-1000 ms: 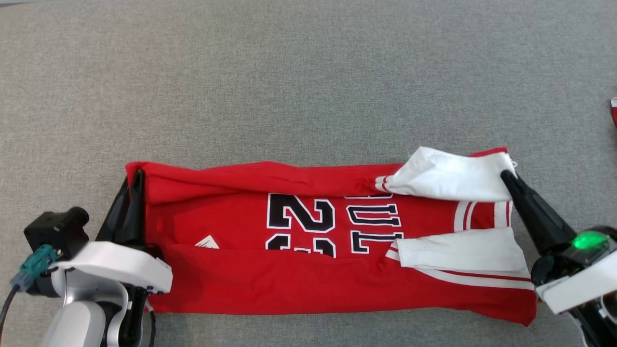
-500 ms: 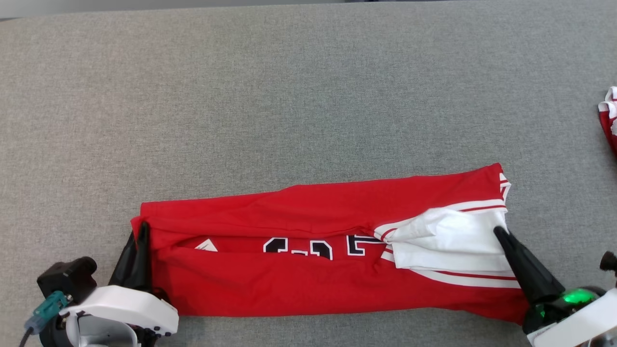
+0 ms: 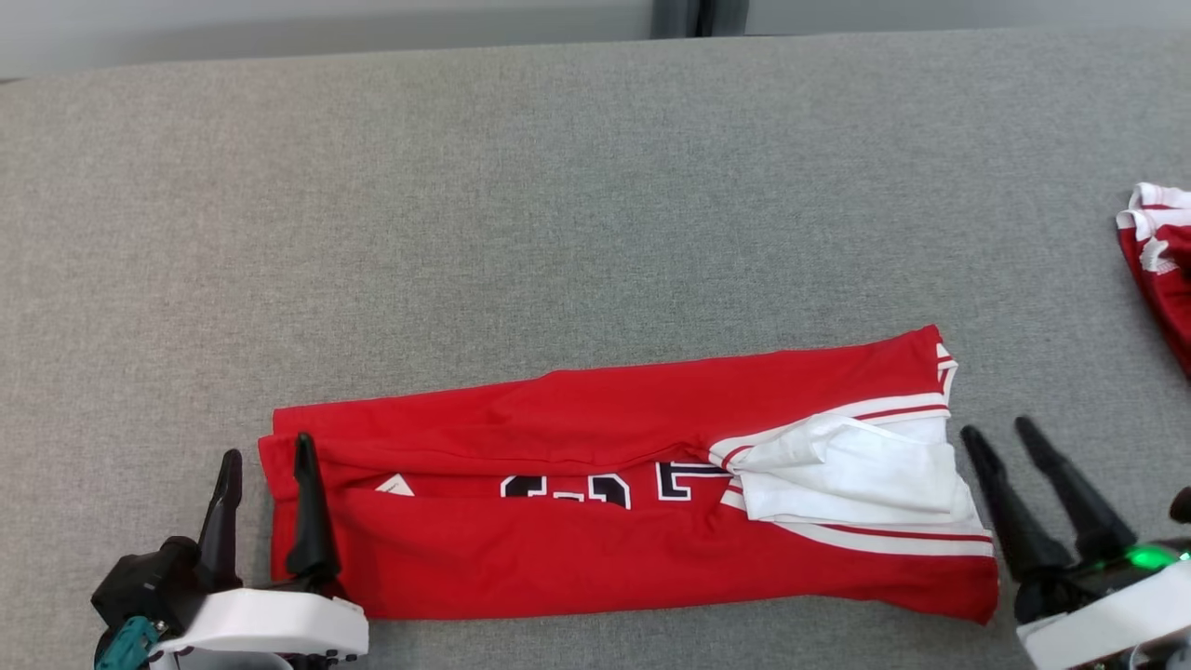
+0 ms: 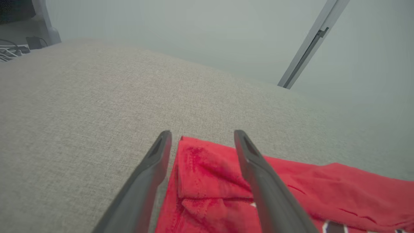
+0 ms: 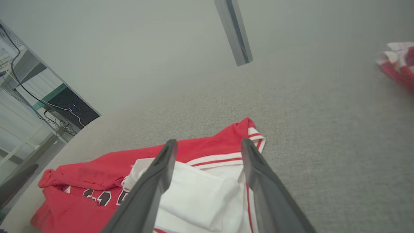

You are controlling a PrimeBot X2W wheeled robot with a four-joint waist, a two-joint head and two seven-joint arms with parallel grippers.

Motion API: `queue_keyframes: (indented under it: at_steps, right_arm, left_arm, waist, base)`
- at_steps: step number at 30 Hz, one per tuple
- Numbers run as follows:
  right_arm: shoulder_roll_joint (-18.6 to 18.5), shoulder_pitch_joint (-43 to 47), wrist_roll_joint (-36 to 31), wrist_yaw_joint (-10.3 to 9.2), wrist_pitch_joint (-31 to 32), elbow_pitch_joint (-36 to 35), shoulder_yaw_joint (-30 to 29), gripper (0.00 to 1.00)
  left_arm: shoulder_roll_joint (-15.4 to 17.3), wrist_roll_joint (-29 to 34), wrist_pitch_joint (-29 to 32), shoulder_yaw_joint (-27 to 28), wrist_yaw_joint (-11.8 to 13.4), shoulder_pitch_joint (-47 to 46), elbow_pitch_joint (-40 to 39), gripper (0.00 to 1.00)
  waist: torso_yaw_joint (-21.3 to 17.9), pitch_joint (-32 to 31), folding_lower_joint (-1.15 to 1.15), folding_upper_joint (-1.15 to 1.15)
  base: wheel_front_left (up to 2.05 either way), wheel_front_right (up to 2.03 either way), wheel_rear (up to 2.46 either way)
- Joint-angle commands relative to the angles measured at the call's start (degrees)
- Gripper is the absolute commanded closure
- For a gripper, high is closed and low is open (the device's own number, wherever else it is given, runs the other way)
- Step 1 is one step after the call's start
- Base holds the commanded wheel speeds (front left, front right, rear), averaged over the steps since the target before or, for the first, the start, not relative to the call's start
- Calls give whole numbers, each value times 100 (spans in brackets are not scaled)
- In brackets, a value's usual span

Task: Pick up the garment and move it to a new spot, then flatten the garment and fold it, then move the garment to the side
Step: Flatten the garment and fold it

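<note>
On the left, the left hand [image 3: 267, 448] sits low with its fingers spread apart, gripping nothing, one finger over the left end of the red garment [image 3: 595, 558] and the other out on the grey worktop [image 3: 558, 233]. Through the middle, the garment lies as a long folded band on the near part of the worktop, black-and-white numerals peeking from the fold and white sleeve cloth bunched toward its right end. At the right, the right hand [image 3: 996, 428] stands just beside that end, fingers apart and empty, and another red-and-white cloth [image 3: 1158, 251] lies well apart at the worktop's right edge.
</note>
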Motion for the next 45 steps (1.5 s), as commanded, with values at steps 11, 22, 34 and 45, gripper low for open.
queue_keyframes:
  at_steps: [11, 22, 34, 45]
  right_arm:
    - [724, -19, -2008, 3, -23, -393, -1534, 0]
    - [1230, 304, -2988, 3, -23, -184, -2101, 0]
    - [1265, 412, -2953, 3, -23, 71, -2041, 0]
    - [1049, 169, -2817, 3, -2, 219, -1909, 0]
  left_arm:
    - [-194, 1066, -174, 173, 296, -136, -861, 0]
    - [38, 1681, -82, -119, 327, 352, -1034, 0]
    - [59, 1496, 91, -148, 310, 550, -893, 0]
    - [31, 1487, 91, -243, 278, 314, -920, 0]
  waist:
    - [-40, -325, 0, 0]
    - [-100, -612, 0, 0]
    - [-55, -733, 0, 0]
    - [140, -549, 0, 0]
  base:
    - [0, 0, 0]
    - [0, 0, 0]
    - [0, 0, 0]
    - [0, 0, 0]
